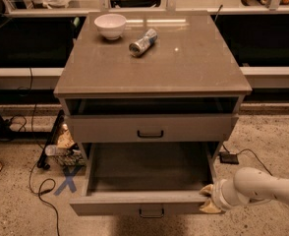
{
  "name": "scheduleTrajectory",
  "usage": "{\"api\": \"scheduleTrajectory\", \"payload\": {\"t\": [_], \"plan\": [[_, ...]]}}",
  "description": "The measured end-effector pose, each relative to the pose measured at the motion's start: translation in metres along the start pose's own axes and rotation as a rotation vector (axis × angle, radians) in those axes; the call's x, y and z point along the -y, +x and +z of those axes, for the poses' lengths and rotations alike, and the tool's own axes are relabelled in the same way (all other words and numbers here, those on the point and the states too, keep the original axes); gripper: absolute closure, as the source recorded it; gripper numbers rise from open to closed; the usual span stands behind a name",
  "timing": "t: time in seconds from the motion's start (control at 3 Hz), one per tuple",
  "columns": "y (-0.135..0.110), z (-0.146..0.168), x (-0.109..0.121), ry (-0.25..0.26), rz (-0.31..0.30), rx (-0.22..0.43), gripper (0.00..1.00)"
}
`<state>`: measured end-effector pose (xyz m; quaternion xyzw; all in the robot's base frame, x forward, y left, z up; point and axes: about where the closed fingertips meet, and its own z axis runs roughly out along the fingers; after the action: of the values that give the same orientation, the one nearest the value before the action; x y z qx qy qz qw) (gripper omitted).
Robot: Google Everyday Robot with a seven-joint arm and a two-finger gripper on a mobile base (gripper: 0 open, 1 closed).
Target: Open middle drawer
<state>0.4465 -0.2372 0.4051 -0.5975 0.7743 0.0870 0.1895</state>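
Observation:
The middle drawer (144,200) is pulled far out of the grey cabinet, and its inside is bare. Its small black bar handle (152,213) shows on the flat front. My gripper (208,199) is at the right end of that front panel, low on the right. One tan fingertip (206,189) lies inside the drawer and the other sits on the outer face, so the jaws clasp the panel. The top drawer (150,128) above is shut. The lowest drawer is hidden under the middle one.
A white bowl (110,25) and a can lying on its side (142,42) rest on the cabinet top (193,68). Cables, bottles and a blue X floor mark (68,180) lie left of the cabinet. A small black box with a cord (229,157) sits on the floor at the right.

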Motion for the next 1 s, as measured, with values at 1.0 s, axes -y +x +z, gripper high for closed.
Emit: {"api": "scheduleTrajectory", "payload": {"t": [1.0], "plan": [[0.012,-0.004,-0.031,0.026,0.049,0.016,0.82]]}}
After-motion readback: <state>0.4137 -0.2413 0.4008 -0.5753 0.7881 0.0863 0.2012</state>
